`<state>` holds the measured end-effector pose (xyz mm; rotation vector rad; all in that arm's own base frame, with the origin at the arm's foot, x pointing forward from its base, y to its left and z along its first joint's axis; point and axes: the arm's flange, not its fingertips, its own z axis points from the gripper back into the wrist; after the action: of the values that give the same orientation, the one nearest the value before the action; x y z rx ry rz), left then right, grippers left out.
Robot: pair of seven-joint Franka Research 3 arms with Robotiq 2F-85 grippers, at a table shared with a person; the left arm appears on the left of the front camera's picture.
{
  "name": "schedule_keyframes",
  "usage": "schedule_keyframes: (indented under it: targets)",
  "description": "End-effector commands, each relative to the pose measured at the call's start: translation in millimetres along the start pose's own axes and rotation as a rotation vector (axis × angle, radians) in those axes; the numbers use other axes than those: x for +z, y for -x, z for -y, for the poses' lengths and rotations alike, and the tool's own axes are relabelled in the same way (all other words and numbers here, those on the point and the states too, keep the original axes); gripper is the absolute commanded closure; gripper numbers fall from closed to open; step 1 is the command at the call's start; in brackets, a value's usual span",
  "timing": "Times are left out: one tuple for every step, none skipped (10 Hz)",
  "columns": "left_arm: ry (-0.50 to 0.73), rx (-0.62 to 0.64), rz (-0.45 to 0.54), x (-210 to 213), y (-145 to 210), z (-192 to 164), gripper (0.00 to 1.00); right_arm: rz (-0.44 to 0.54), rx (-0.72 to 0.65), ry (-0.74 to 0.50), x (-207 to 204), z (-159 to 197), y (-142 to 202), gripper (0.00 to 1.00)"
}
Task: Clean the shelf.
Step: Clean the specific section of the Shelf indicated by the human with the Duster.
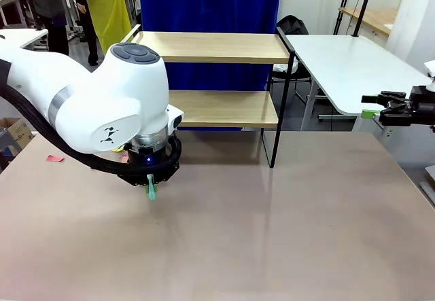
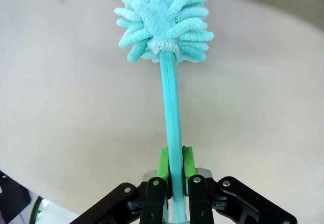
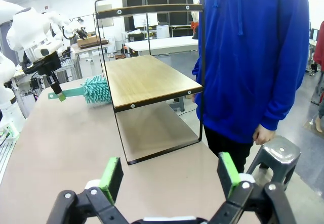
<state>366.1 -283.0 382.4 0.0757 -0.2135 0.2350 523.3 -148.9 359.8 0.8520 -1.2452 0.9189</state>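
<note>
The shelf (image 1: 217,47) sits on the brown table (image 1: 285,233), long side left to right. Beside it, the left gripper (image 2: 175,163) pinches a duster (image 2: 164,21) pointing at it. The right gripper (image 3: 172,176) has its jaws apart. A person (image 3: 253,57) stands behind the shelf.

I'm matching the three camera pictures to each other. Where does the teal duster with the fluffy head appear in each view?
Front view: handle tip of the teal fluffy-headed plastic duster, lower left, below the white arm.
Left wrist view: centre, head at the top.
Right wrist view: left side, beside the light wood shelf.
Shared landmark: the black, green-padded left claw, shut on its handle.
</note>
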Motion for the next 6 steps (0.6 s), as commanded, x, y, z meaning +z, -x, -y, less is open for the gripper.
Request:
schedule_keyframes:
  targets:
    - [-0.006, 0.021, -0.012, -5.7, -5.8, -8.0, 0.87, -0.025, -0.01, 0.006, -1.5, 0.2, -4.7, 0.0]
    - [0.0, 0.0, 0.0, 0.0, 0.0, 0.0, 0.87, -0.025, -0.01, 0.006, -1.5, 0.2, -4.7, 0.0]
    - [0.057, -0.034, 0.021, 13.8, 1.8, -6.1, 0.87, -0.025, -0.01, 0.006, -1.5, 0.2, -4.7, 0.0]
    - [0.09, -0.071, 0.032, 25.7, 6.9, -13.5, 0.87, -0.025, -0.01, 0.006, -1.5, 0.2, -4.7, 0.0]
    - [0.06, -0.094, 0.026, 35.8, 11.1, -20.4, 0.87, -0.025, -0.01, 0.006, -1.5, 0.2, -4.7, 0.0]
    - [0.069, -0.176, 0.007, 48.1, 17.6, -26.9, 0.87, -0.025, -0.01, 0.006, -1.5, 0.2, -4.7, 0.0]
